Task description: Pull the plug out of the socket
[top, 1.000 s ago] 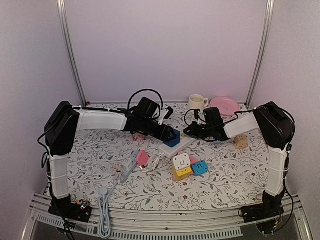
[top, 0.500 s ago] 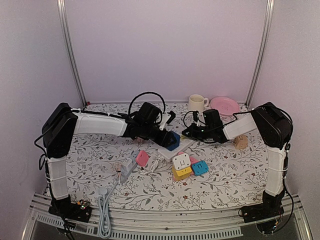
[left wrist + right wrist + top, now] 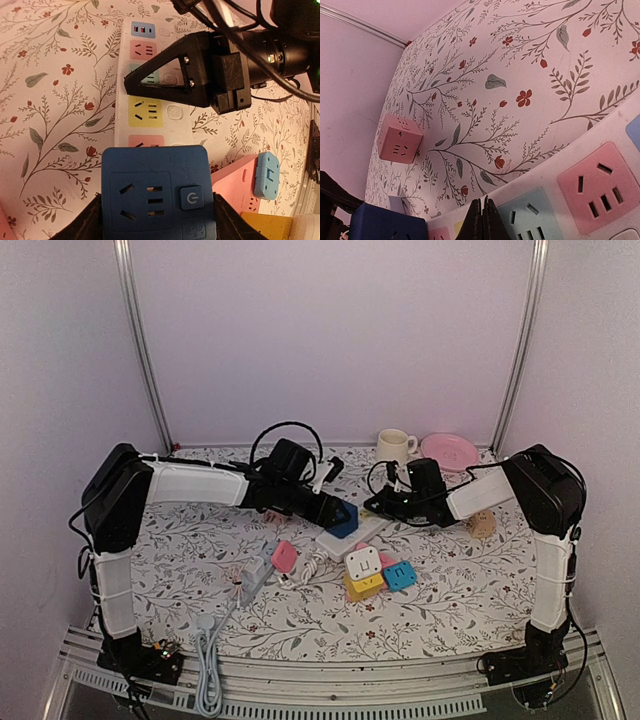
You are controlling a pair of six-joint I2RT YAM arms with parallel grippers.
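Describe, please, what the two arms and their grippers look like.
Both the left arm and right arm have white tubular links with bulky black joint housings. Black cables loop above the wrists. The right gripper is black, with triangular open-frame fingers fastened by screws; the left gripper is black too.

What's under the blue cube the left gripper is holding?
The white power strip runs under the blue cube; a pink outlet peeks out at its edge. The cube's body hides its pins, so whether they sit in the strip cannot be seen.
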